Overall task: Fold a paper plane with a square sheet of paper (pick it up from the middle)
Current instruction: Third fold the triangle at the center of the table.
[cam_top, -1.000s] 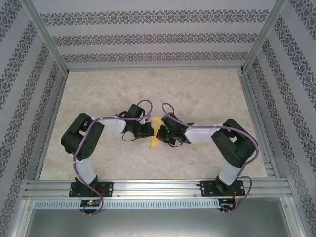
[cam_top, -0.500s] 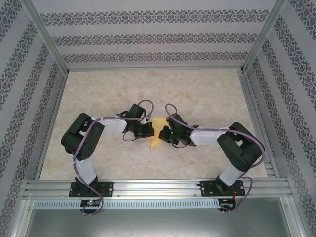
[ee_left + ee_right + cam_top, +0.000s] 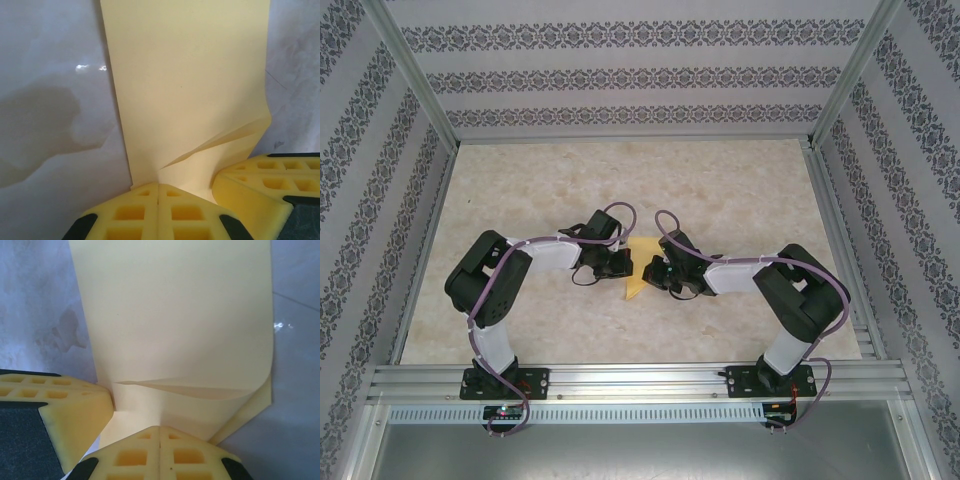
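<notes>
The pale marbled table [image 3: 720,190] lies under both arms; the left arm [image 3: 495,290] and right arm [image 3: 790,300] bend inward and meet near its middle; between them, flat on the table, lies the yellow sheet of paper [image 3: 636,287], one side curling up along a shallow crease; the left gripper [image 3: 158,189] has its jaws pressed together, tips nipping a fold of the sheet; the right gripper [image 3: 159,431], just beside it, is likewise closed on a fold.
</notes>
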`<state>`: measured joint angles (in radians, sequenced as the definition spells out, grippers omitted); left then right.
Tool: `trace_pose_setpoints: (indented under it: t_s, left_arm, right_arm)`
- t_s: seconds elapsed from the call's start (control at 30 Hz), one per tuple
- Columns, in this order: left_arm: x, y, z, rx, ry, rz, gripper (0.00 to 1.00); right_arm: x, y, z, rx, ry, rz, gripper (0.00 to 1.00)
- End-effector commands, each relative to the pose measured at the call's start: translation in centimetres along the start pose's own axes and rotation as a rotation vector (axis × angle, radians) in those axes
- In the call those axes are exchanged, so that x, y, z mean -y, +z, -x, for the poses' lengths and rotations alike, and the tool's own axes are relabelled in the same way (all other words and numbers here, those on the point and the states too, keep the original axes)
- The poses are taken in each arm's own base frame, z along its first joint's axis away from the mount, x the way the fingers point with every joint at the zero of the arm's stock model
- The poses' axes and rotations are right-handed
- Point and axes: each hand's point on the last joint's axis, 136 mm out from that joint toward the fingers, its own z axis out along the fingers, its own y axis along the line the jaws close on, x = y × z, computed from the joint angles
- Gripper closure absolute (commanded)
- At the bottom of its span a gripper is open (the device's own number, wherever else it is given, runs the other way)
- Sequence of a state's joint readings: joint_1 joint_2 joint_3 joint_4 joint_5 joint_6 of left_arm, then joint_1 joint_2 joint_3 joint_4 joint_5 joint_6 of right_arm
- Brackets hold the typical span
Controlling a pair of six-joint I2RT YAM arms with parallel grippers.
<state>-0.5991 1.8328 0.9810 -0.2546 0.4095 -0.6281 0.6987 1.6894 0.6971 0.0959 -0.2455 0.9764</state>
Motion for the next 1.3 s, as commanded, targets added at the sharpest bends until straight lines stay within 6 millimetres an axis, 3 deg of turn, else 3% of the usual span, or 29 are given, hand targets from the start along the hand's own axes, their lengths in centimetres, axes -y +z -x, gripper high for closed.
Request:
trace_pose_setpoints:
  t_s: [0.0, 0.3, 0.47, 0.6, 0.7, 0.8, 0.9, 1.1, 1.27]
  left_arm:
    - [-5.6, 0.9, -2.6, -0.067, -0.022, 0.237, 1.00]
    - [-6.7, 0.5, -2.8, -0.069, -0.016, 0.301, 1.00]
    - [-7.1, 0.5, -3.0, -0.077, -0.011, 0.320, 1.00]
    - [-7.0, 0.6, -2.9, -0.079, -0.011, 0.314, 1.00]
    - [-6.9, 0.7, -2.9, -0.081, -0.013, 0.310, 1.00]
    - [-6.7, 0.7, -2.8, -0.076, -0.016, 0.305, 1.00]
    - [-6.5, 0.7, -2.6, -0.070, -0.020, 0.296, 1.00]
    - [-6.4, 0.8, -2.5, -0.067, -0.028, 0.289, 1.00]
    - [-6.4, 0.9, -2.6, -0.070, -0.026, 0.286, 1.00]
  right_arm:
    - [-1.6, -0.3, 0.7, 0.020, -0.058, 0.022, 0.98]
    - [1.8, 1.0, 0.4, 0.003, -0.018, -0.044, 0.98]
    - [4.3, 0.1, 1.8, 0.035, 0.019, -0.076, 0.98]
    - [5.1, -1.3, 3.8, 0.080, 0.046, -0.084, 0.97]
    - [4.4, -2.5, 5.2, 0.111, 0.030, -0.088, 0.97]
    - [2.5, -3.8, 6.1, 0.144, 0.006, -0.053, 0.97]
    - [0.5, -4.4, 5.7, 0.153, -0.028, -0.012, 0.96]
    - [-2.1, -2.3, 3.7, 0.079, -0.062, 0.059, 0.97]
    - [-3.0, -0.3, 3.7, 0.050, -0.054, 0.089, 0.99]
